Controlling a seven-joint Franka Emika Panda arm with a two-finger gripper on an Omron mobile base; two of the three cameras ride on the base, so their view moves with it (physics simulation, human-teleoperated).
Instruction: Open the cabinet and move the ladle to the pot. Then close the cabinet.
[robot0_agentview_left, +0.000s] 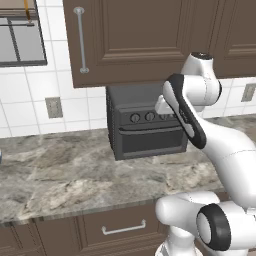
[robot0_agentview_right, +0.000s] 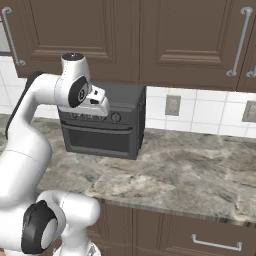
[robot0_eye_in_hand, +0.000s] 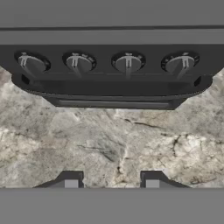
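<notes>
Above the oven — dark brown cabinet (robot0_agentview_left: 135, 35)

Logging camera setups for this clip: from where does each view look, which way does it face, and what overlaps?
Left base view: behind the arm's left, facing the closed cabinet and oven box; arm at right.
Right base view: behind its right, same wall and counter; arm at left.
Hand view: looks down past the gripper, empty, jaws apart, at counter and oven knobs.
All share the oven box.

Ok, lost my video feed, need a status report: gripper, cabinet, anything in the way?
Gripper open, empty, above the counter, facing the oven box. Cabinet door closed, handle untouched. Nothing blocking the door.
</notes>
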